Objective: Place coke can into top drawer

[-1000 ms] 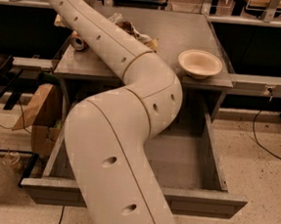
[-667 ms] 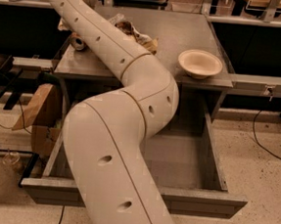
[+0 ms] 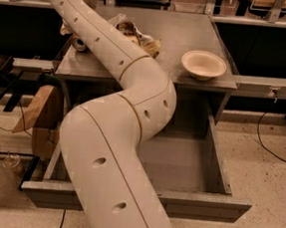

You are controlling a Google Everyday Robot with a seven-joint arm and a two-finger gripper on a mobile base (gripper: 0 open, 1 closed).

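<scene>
Arm [image 3: 115, 148] fills the foreground, reaching over the table [image 3: 190, 35] to its far-left edge. Top drawer [image 3: 200, 203] stands pulled open, no can in its visible part. Bowl [image 3: 203, 65] and snack bag [image 3: 137, 35] sit on top. Small silver-ended object, probably the coke can [image 3: 80, 44], lies beside the gripper [image 3: 67, 29]. Grip state: cannot tell, arm occludes it. Risk: a shallow grasp drops the can off the left edge, and the swinging elbow may catch the bag
</scene>
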